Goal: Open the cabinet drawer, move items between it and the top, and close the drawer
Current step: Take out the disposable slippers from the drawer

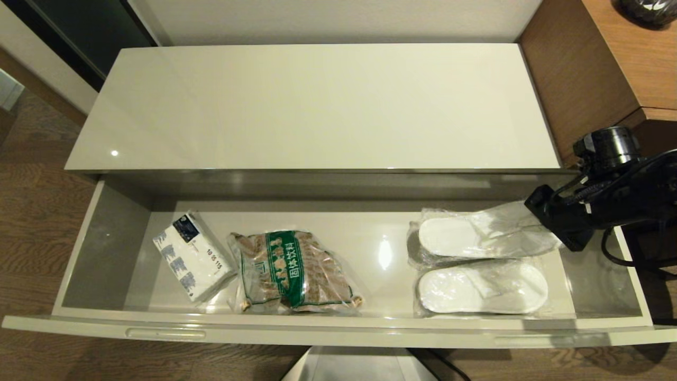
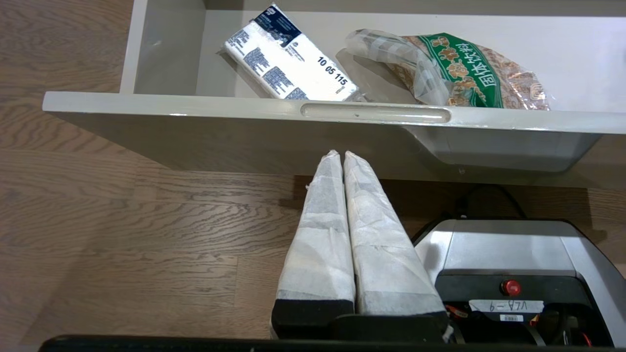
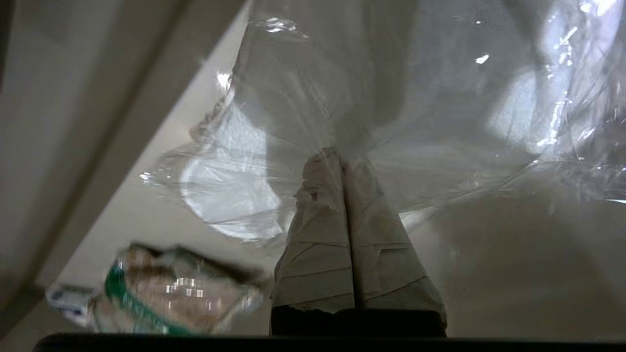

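Observation:
The cabinet drawer (image 1: 338,332) stands pulled out below the bare cream-white top (image 1: 317,106). Two white slippers in clear bags lie side by side at its right end, the far one (image 1: 465,235) behind the near one (image 1: 481,288). My right gripper (image 1: 540,225) reaches in from the right. It is shut on the crinkly plastic of the far slipper's bag (image 3: 440,98), pinched at its fingertips (image 3: 342,159). My left gripper (image 2: 342,155) hangs shut and empty below the drawer's front rim (image 2: 195,105), out of the head view.
A white-and-blue tissue pack (image 1: 193,256) and a clear bag of brown pieces with a green label (image 1: 291,272) lie in the drawer's left half. A taller brown wood desk (image 1: 634,53) rises at the right. The robot's base (image 2: 513,264) sits under the drawer front.

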Controlling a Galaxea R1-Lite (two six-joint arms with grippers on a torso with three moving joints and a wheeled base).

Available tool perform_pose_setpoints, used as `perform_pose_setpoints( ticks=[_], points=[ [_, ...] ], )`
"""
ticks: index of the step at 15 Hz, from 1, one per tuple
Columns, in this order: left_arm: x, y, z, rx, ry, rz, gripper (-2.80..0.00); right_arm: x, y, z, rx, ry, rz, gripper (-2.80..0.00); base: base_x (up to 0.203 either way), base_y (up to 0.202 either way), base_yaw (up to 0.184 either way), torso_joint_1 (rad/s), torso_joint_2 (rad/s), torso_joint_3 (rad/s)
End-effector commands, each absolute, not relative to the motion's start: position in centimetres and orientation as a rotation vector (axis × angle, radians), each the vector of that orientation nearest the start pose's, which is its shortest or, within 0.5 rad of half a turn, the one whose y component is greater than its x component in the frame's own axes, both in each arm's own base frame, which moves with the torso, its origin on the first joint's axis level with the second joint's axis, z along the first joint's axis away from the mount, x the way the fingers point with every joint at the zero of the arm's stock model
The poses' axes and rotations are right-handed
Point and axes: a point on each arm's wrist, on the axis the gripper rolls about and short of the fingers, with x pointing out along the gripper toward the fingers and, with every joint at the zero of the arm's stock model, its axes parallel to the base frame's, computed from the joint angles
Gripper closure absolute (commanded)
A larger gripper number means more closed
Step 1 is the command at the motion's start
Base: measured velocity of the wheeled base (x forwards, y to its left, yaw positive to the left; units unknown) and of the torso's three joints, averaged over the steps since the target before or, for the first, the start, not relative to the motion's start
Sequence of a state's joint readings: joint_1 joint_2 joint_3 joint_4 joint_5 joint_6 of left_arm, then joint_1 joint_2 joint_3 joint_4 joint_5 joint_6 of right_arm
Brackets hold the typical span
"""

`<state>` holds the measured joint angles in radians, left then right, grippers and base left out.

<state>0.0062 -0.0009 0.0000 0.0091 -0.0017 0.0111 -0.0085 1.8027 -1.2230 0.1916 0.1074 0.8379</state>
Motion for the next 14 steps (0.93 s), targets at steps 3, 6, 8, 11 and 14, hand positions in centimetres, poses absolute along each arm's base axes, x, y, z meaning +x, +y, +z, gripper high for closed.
perform_pose_setpoints(
  ticks=[3, 6, 8, 11, 14],
  points=[
    [-2.3, 0.0, 7.5, 0.011, 0.008, 0.005, 0.00, 29.3, 0.0, 27.0, 0.851, 0.652, -0.182, 0.00, 0.000, 0.000, 0.000, 0.000, 0.00, 0.000],
    [-2.3, 0.0, 7.5, 0.011, 0.008, 0.005, 0.00, 27.0, 0.0, 30.2, 0.853, 0.624, -0.168, 0.00, 0.000, 0.000, 0.000, 0.000, 0.00, 0.000],
    [-2.3, 0.0, 7.5, 0.011, 0.008, 0.005, 0.00, 26.0, 0.1, 33.0, 0.857, 0.587, -0.141, 0.00, 0.000, 0.000, 0.000, 0.000, 0.00, 0.000],
    [-2.3, 0.0, 7.5, 0.011, 0.008, 0.005, 0.00, 23.9, 0.3, 35.7, 0.865, 0.589, -0.104, 0.00, 0.000, 0.000, 0.000, 0.000, 0.00, 0.000],
    [-2.3, 0.0, 7.5, 0.011, 0.008, 0.005, 0.00, 21.5, 0.6, 37.5, 0.867, 0.594, -0.069, 0.00, 0.000, 0.000, 0.000, 0.000, 0.00, 0.000]
  ],
)
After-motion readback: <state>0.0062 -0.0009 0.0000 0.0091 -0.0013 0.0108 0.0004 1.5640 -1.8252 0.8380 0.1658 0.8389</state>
